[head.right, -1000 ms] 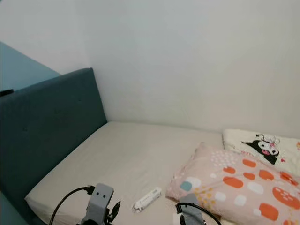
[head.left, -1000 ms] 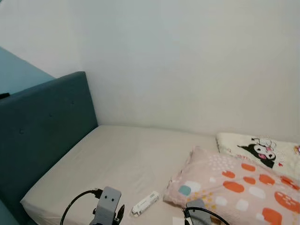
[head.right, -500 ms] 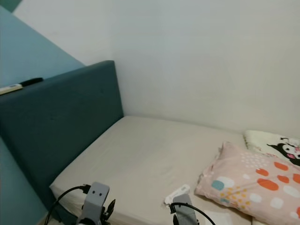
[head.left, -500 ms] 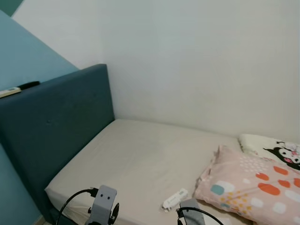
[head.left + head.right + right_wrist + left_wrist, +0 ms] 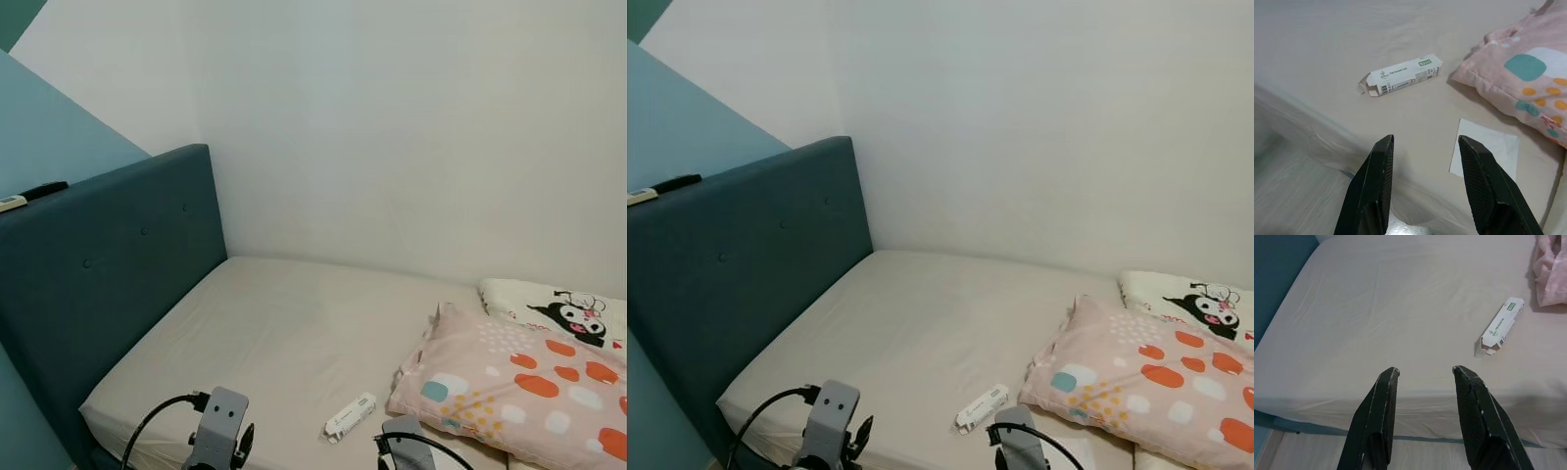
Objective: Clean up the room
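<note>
Lying flat: oblong carton [image 5: 1399,80] (cardboard)

Carton [image 5: 351,417] on bed [image 5: 284,323]: pillow [image 5: 509,387] just right of it, headboard [image 5: 108,264] well left, paper sheet [image 5: 1484,149] beside pillow.

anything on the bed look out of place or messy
Yes. A small white carton lies on the bare mattress near the pink pillow, one end flap torn open. A white paper sheet lies loose by the pillow. Both look like litter.
</note>
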Motion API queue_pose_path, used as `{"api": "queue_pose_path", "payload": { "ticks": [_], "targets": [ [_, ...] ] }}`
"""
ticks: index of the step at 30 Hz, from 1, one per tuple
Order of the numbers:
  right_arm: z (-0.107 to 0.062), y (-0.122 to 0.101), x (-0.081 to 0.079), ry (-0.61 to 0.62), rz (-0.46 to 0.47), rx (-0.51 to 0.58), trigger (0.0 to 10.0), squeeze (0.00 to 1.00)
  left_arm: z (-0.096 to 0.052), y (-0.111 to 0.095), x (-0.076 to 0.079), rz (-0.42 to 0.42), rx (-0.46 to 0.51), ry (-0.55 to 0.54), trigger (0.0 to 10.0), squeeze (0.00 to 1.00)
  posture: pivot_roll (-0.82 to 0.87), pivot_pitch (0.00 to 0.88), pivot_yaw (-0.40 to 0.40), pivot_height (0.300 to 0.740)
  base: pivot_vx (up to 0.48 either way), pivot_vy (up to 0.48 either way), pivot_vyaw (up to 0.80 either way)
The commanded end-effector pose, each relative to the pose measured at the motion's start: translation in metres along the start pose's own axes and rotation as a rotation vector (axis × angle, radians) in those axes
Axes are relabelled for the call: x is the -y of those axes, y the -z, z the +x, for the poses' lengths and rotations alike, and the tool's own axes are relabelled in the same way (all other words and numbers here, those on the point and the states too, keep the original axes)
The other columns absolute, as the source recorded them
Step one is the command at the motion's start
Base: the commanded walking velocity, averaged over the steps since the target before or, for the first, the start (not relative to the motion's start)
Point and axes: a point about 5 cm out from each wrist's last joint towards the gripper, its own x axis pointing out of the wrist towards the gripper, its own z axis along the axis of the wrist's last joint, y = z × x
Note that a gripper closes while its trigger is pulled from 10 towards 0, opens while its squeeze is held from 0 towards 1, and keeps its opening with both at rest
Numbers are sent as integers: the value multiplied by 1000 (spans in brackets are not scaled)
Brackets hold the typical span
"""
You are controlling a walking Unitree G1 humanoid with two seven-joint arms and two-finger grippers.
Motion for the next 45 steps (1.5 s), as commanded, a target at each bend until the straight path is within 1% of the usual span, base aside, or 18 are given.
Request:
{"api": "queue_pose_path", "payload": {
  "ticks": [1,14,34,45],
  "targets": [
    [-1,0,-2,-3,15,8,10000,0,-2,5,-1,-11,-19,-4,10000,0,-24,48,26,740,0,0,0],
    [-1,0,-2,3,24,9,10000,0,0,2,1,-38,-6,12,10000,0,-24,54,25,740,0,0,0],
    [0,-1,-2,-1,23,5,10000,0,0,-1,0,-45,7,4,10000,0,-17,62,18,740,329,0,0],
    [0,0,-3,-3,21,0,10000,0,0,0,-2,-40,6,-16,10000,0,-15,63,18,740,0,0,0]
  ]
}}
